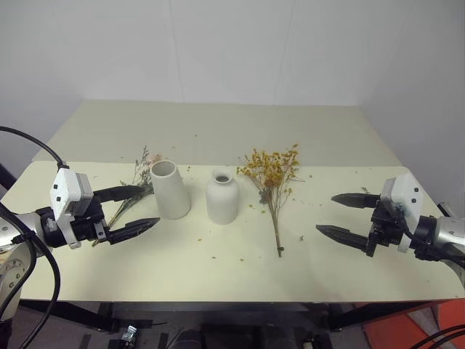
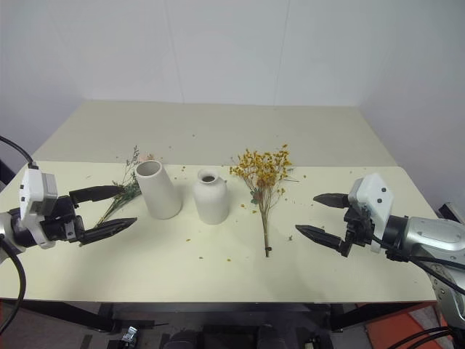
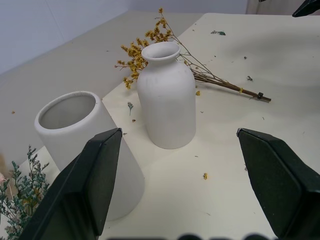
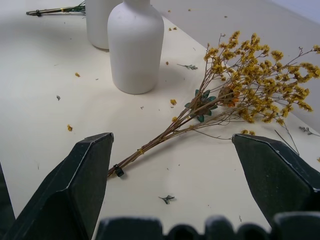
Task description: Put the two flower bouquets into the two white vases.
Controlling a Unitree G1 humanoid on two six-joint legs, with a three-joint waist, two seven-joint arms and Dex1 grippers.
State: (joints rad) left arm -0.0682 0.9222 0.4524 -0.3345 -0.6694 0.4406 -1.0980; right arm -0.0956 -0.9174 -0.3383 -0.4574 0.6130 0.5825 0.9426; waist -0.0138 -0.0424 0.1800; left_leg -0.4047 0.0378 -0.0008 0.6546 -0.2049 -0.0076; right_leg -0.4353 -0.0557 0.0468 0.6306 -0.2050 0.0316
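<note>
Two white vases stand side by side at the table's middle: a wide-mouthed cylinder [image 1: 169, 189] and, to its right, a narrow-necked bottle [image 1: 221, 197]. The yellow-orange bouquet [image 1: 272, 182] lies flat right of the bottle, stems toward the front edge. Behind and left of the cylinder lies the grey-green bouquet with a pinkish plume [image 1: 142, 171]. My left gripper [image 1: 149, 207] hovers open just left of the cylinder, holding nothing. My right gripper [image 1: 327, 213] hovers open right of the yellow bouquet's stems [image 4: 150, 145], also holding nothing.
The cream table [image 1: 218, 262] carries scattered petal crumbs [image 1: 200, 240] around the vases. A second table surface [image 1: 218, 123] adjoins it at the back, up to the white wall. An orange object [image 1: 421, 327] sits on the floor past the front right corner.
</note>
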